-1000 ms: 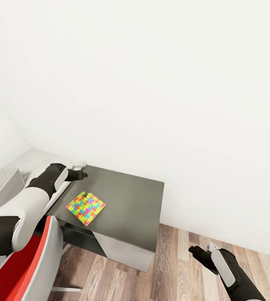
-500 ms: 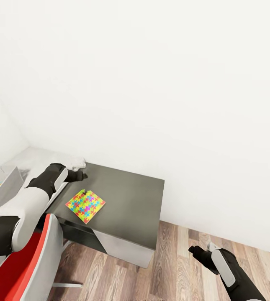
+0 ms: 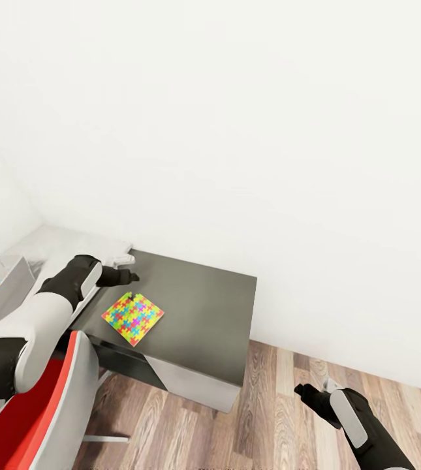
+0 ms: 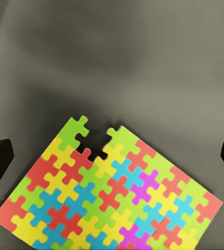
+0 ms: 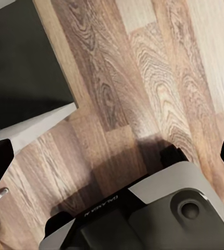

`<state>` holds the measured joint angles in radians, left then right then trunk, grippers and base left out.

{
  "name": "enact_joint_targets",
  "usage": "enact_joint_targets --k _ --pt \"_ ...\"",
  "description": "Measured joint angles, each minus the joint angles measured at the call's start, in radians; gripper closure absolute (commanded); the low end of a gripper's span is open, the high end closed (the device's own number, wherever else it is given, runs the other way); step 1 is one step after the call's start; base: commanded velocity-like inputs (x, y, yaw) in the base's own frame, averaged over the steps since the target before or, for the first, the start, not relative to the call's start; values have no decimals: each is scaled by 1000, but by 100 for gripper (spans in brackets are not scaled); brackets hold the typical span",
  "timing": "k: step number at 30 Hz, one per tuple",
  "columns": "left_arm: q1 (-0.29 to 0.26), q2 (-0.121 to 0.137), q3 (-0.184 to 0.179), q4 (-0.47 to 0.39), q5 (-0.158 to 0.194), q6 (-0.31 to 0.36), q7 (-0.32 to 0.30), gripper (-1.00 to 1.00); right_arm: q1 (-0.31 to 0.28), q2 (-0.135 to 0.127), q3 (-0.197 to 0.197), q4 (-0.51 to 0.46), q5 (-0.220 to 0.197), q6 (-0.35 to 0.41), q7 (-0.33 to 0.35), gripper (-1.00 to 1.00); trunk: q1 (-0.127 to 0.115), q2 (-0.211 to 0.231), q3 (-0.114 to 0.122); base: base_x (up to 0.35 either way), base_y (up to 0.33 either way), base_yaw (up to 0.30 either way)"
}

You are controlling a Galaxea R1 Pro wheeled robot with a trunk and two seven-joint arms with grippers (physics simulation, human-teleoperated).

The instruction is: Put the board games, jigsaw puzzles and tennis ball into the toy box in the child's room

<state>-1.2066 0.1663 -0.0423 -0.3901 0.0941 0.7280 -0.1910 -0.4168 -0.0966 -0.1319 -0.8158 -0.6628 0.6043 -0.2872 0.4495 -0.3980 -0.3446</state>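
Left gripper [image 3: 130,276]: fingers spread wide, empty, hovering just above the puzzle, apparently lining up a grasp.
Jigsaw puzzle [image 3: 133,318]: flat on the dark side desk [image 3: 203,320], at the gripper's 6 o'clock.
Right gripper [image 3: 299,390]: spread, empty, parked over the floor [image 3: 262,424].
Toy box [image 3: 8,287]: 9 o'clock edge.

Your layout, side desk ahead
Jigsaw puzzle [image 3: 132,318] lies on the side desk [image 3: 197,313]; toy box [image 3: 1,287] sits far left.

Both arms [image 3: 34,320] have white shells over black joints; each black claw [image 3: 126,277] is short, and the grey base [image 5: 159,213] carries small lettering.
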Motion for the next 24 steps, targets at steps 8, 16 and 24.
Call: enact_joint_targets --k 8,16,24 --pt "0 1 -2 0 -1 2 -9 -100 0 0 0 0 -1 0 0 -100 0 0 -13 0 0 0" --pt "0 5 -1 1 -2 3 -10 -100 0 0 0 0 -2 0 0 -100 0 0 -26 0 0 0" --pt "0 25 -1 1 -5 3 -9 -100 0 0 0 0 -3 0 0 -100 0 0 -38 0 0 0"
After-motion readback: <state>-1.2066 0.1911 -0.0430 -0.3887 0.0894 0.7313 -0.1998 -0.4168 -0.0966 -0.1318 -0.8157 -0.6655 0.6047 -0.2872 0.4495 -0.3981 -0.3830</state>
